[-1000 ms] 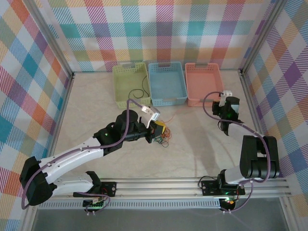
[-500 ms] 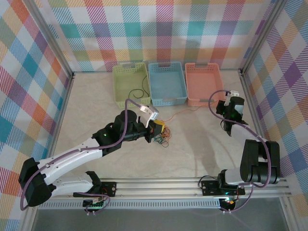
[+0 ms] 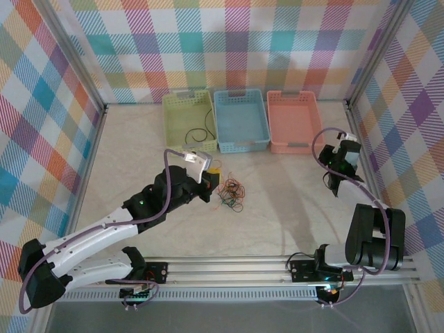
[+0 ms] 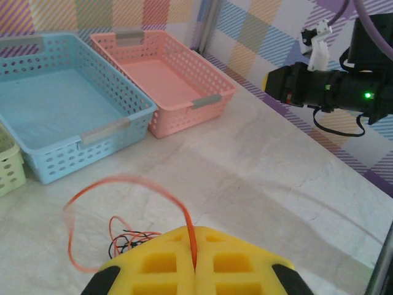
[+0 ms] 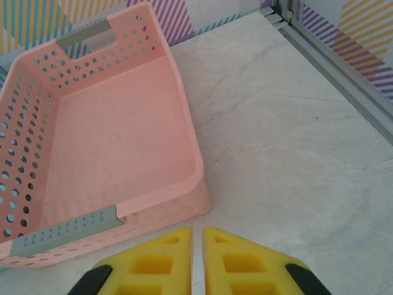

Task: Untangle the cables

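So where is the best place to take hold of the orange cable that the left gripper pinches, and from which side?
Probably the raised arc of the orange cable, where it seems to loop clear of the table beside the left gripper. Come from above, jaws across the strand: there it is free of the tangle.

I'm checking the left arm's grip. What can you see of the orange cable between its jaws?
The orange cable is a hair-thin, flexible wire, pinched between the shut jaws of the left gripper. In the left wrist view it rises from the seam, arcs leftward in a loose open loop above the pale table, then drops at the left. The loop looks blurred. Its far end cannot be traced; it heads toward the small tangle of cables below. Nothing else visibly touches the loop.
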